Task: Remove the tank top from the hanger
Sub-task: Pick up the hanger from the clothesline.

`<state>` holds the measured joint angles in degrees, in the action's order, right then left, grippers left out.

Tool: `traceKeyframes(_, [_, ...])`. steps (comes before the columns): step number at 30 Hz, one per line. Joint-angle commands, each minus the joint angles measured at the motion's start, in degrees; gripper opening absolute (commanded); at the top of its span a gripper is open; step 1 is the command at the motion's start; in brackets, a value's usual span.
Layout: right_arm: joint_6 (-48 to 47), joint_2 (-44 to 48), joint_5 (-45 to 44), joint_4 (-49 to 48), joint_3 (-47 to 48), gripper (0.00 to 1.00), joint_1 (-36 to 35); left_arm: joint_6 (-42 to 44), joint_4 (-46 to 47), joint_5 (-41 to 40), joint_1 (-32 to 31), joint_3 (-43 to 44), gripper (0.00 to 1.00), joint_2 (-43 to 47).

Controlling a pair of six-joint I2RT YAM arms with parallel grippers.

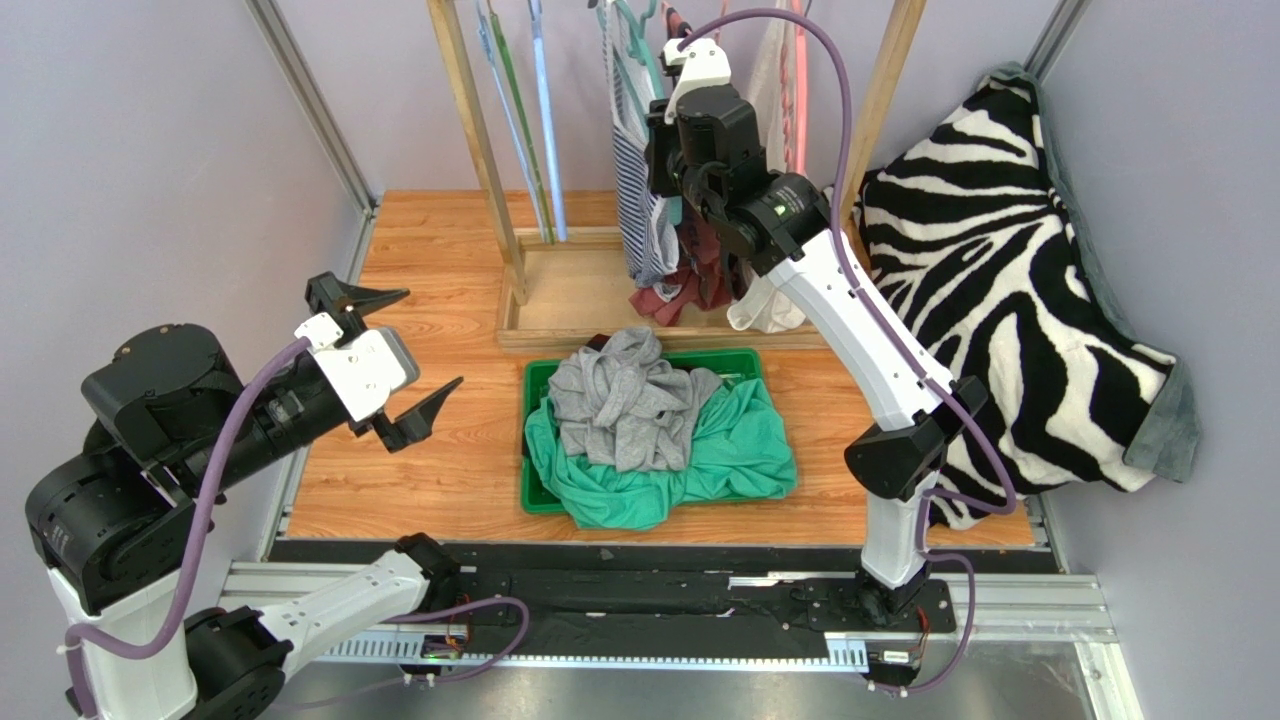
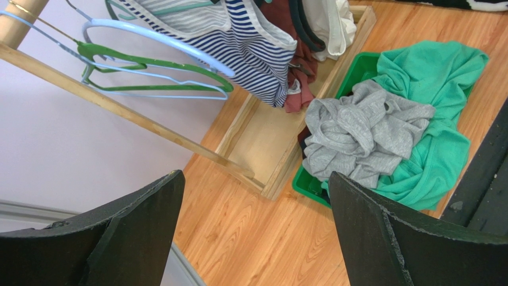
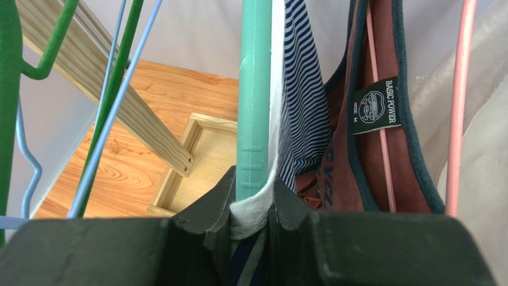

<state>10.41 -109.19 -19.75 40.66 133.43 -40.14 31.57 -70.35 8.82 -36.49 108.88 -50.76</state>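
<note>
Progress is early: at nine o'clock the left gripper [image 1: 425, 342] hangs wide open, holding nothing. Past the green bin [image 1: 531, 393] of loose clothes at centre, at twelve o'clock, the right gripper [image 3: 253, 198] pinches the white-edged strap of the striped tank top [image 3: 301, 119] beside the teal hanger [image 3: 254, 89]. The garment is not yet off.

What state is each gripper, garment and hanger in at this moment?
left gripper: open, holding nothing.
striped top: hanging on teal hanger.
right gripper: shut on striped top's white edge, against teal hanger.
maroon top: hanging beside striped top.
green hanger: bare.
bin: holds grey garment atop green garment, both crumpled.
</note>
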Motion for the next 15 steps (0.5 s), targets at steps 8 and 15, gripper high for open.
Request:
traceKeyframes(8, [-6.10,7.23,-0.20,-13.67,-1.06,0.00,0.24,-0.72,3.11,-1.17,0.46,-0.25,0.99,-1.09])
traceKeyframes(15, [-6.46,9.78,0.32,-17.55,-2.73,0.00,0.24,-0.64,3.11,-1.44,0.54,-0.34,0.99,-0.92])
